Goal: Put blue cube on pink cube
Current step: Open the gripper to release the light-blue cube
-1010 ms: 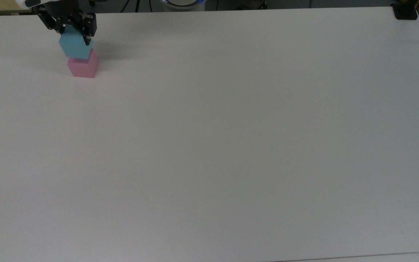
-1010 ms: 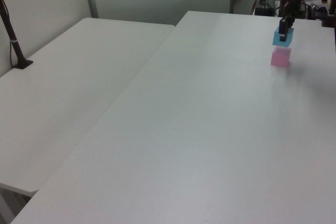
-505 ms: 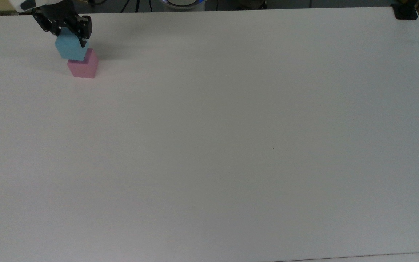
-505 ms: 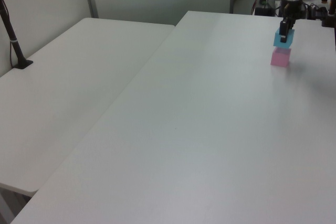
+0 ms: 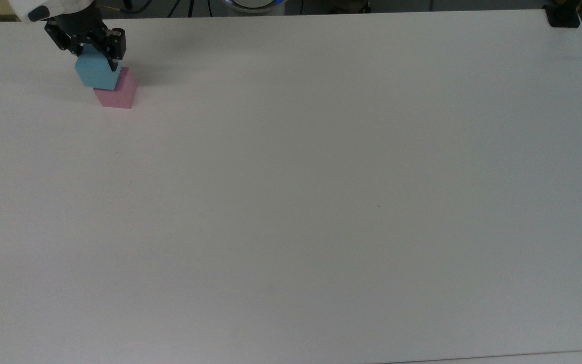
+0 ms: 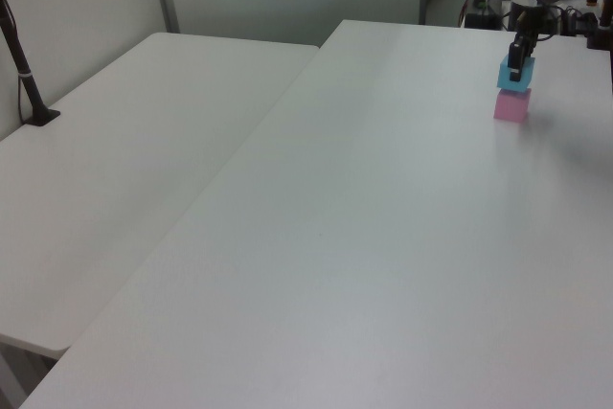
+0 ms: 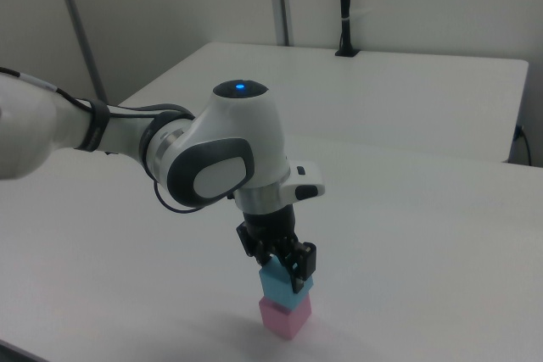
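The small, matte light-blue cube sits in the far left corner of the white worktop in the top view, directly above the small, matte pale-pink cube. The black two-finger gripper holds the light-blue cube from above, with the fingers closed against its sides. Compared with a second ago, the gripper has come down: the gap visible in the left view between the two cubes has closed, and the light-blue cube now appears to rest on the pale-pink cube. In the right view the light-blue cube stands on the pale-pink cube, slightly rotated relative to it but upright, with the gripper clamped on its upper half. The placing step therefore appears almost complete. What remains, by judgement, is to open the fingers and lift straight up. The rotation offset leaves some overhang at the corners, so a sideways pull on release could shift or topple the upper cube.
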